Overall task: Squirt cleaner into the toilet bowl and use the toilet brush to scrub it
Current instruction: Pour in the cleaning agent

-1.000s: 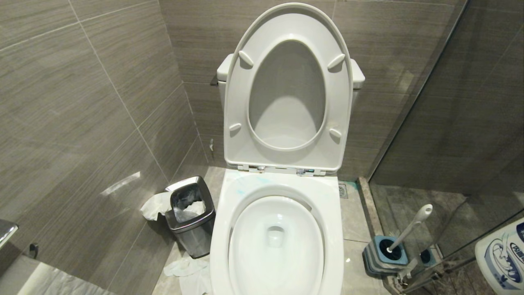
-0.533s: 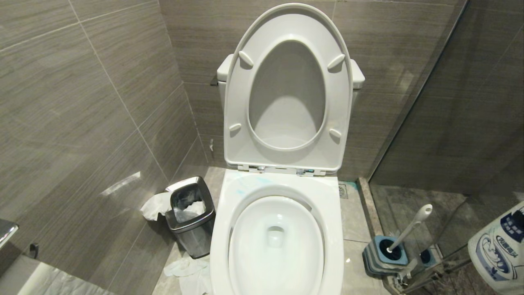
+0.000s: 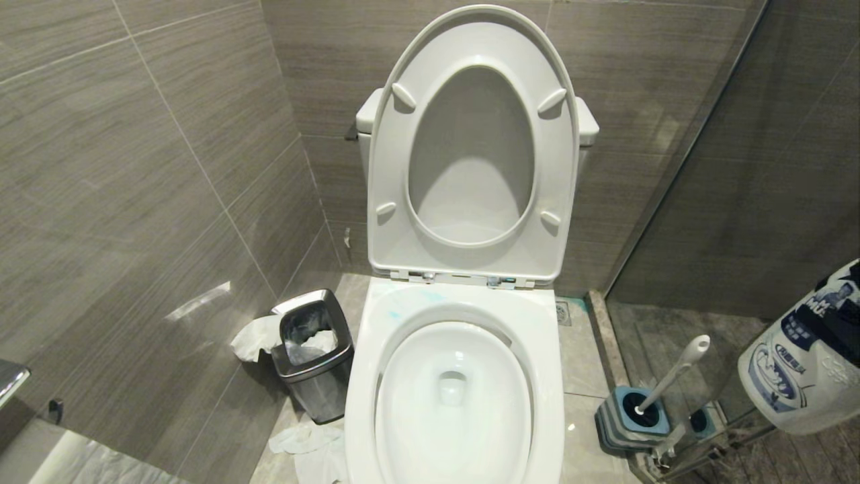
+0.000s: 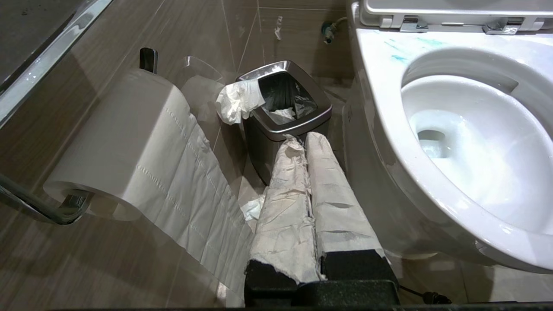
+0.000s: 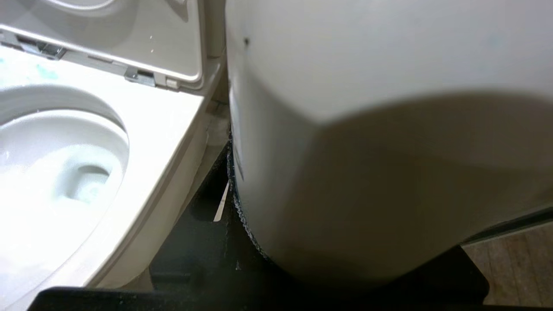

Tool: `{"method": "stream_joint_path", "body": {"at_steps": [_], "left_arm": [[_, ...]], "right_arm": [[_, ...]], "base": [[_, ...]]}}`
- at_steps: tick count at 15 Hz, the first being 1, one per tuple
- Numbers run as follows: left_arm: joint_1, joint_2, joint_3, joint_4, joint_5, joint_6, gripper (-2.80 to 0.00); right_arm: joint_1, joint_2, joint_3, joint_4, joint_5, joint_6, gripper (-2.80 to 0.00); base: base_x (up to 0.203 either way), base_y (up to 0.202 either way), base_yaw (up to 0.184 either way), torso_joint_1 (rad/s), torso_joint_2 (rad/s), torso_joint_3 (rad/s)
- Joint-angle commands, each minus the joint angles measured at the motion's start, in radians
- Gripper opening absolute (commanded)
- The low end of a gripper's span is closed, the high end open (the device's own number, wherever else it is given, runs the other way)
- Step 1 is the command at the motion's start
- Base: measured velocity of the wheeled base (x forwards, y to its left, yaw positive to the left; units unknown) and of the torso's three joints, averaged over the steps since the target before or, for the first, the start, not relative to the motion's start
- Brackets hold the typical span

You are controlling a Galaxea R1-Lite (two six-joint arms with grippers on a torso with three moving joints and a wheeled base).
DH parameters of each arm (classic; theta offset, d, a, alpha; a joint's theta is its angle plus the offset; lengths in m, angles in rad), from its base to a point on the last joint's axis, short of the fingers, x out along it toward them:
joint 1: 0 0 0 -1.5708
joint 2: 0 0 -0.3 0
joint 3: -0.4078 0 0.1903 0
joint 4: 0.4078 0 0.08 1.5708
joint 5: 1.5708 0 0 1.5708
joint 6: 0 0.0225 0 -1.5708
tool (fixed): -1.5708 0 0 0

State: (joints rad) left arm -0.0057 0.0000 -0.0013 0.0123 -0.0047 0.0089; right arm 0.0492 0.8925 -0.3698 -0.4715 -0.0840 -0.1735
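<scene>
The white toilet bowl (image 3: 547,376) stands open in the middle, with its seat and lid (image 3: 470,148) raised. Turquoise smears of cleaner (image 3: 410,298) mark the back of the rim (image 4: 402,47). At the right edge of the head view a white bottle with a blue label (image 3: 796,363) hangs in the air. It fills the right wrist view, where my right gripper (image 5: 337,242) is holding the bottle (image 5: 367,129), beside the bowl's rim (image 5: 164,125). The toilet brush (image 3: 675,373) stands in its blue-grey holder (image 3: 631,420) on the floor. My left gripper (image 4: 303,139) is shut, parked low beside the bowl.
A steel bin (image 3: 314,356) holding tissue stands left of the bowl, with crumpled paper (image 3: 306,440) on the floor beside it. A toilet roll (image 4: 125,142) hangs on the left wall. A glass partition (image 3: 705,202) closes off the right side behind the brush.
The bottle in my right gripper has risen from the bottom right corner and come a little leftward. The left arm and the scene have not moved.
</scene>
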Motion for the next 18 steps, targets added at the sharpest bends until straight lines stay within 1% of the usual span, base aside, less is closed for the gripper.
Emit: {"method": "stream_joint_path", "body": {"at_steps": [1, 3, 4, 6, 12, 15, 18], "left_arm": [[0.0, 0.002, 0.0, 0.0, -0.001, 0.0, -2.8], [0.0, 0.002, 0.0, 0.0, -0.001, -0.001, -2.8], [0.0, 0.002, 0.0, 0.0, -0.001, -0.001, -2.8], [0.0, 0.002, 0.0, 0.0, -0.001, -0.001, -2.8], [0.0, 0.002, 0.0, 0.0, -0.001, -0.001, -2.8], [0.0, 0.002, 0.0, 0.0, -0.001, -0.001, -2.8], [0.0, 0.002, 0.0, 0.0, -0.001, -0.001, -2.8]], "right_arm": [[0.025, 0.06, -0.007, -0.014, -0.002, -0.001, -2.8], [0.052, 0.116, -0.017, -0.06, -0.015, -0.001, -2.8], [0.073, 0.151, -0.025, -0.092, -0.034, -0.001, -2.8], [0.148, 0.198, -0.048, -0.135, -0.096, 0.0, -2.8], [0.353, 0.342, -0.153, -0.142, -0.308, 0.0, -2.8], [0.393, 0.414, -0.211, -0.142, -0.35, -0.001, -2.8], [0.458, 0.477, -0.254, -0.142, -0.416, -0.001, -2.8]], "base": [[0.0, 0.0, 0.0, 0.0, 0.0, 0.0], [0.0, 0.0, 0.0, 0.0, 0.0, 0.0], [0.0, 0.0, 0.0, 0.0, 0.0, 0.0], [0.0, 0.0, 0.0, 0.0, 0.0, 0.0], [0.0, 0.0, 0.0, 0.0, 0.0, 0.0], [0.0, 0.0, 0.0, 0.0, 0.0, 0.0], [0.0, 0.0, 0.0, 0.0, 0.0, 0.0]]}}
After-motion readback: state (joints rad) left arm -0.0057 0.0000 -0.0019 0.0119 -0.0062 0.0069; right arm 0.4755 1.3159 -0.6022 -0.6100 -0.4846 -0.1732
